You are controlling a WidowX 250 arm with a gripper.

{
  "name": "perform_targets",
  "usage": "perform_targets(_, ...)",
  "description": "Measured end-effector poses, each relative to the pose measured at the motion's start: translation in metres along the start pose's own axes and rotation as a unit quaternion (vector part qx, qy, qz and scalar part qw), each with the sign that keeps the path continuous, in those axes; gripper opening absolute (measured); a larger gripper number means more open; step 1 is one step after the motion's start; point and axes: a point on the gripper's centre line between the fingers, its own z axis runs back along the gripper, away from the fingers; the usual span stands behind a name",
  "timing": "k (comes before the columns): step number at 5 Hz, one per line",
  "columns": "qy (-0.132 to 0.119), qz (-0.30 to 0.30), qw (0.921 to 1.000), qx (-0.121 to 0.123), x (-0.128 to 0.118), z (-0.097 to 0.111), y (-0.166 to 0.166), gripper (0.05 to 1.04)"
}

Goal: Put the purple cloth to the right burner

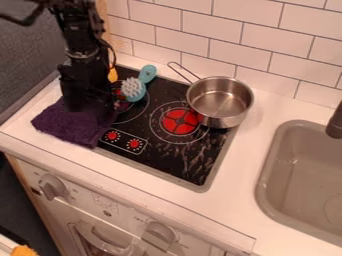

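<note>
Purple cloth [75, 126] under the claw [90, 105]

Purple cloth [72, 126] beneath the tool [95, 106], at the left edge of the stove [175, 162], metal pot [220, 102] farther right.

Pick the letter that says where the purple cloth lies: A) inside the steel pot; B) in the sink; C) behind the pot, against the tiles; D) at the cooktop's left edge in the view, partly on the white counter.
D: the purple cloth spreads from the white counter onto the left edge of the black cooktop.
</note>
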Motion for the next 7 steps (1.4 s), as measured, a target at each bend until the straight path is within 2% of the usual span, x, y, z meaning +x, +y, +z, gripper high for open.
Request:
perform_targets(1,0.015,0.008,0.9998,-0.004,0.007,-0.005,-0.006,1.002)
perform_targets(2,0.012,0.026,0.9991,-0.031,0.011,-0.008,-0.021,1.002)
perform_targets(3,-0.010,0.029,0.9977,-0.060,0.009,-0.002,-0.053,1.001)
perform_targets(4,-0.012,-0.019,0.9959,-0.088,0.004,0.007,-0.113,1.001)
perform_targets(6,-0.005,-0.040,0.9940,-0.101,-0.002,0.021,-0.195,1.001)
perform_targets(7,0.005,-0.025,0.9944,-0.103,0.002,0.022,-0.212,1.001)
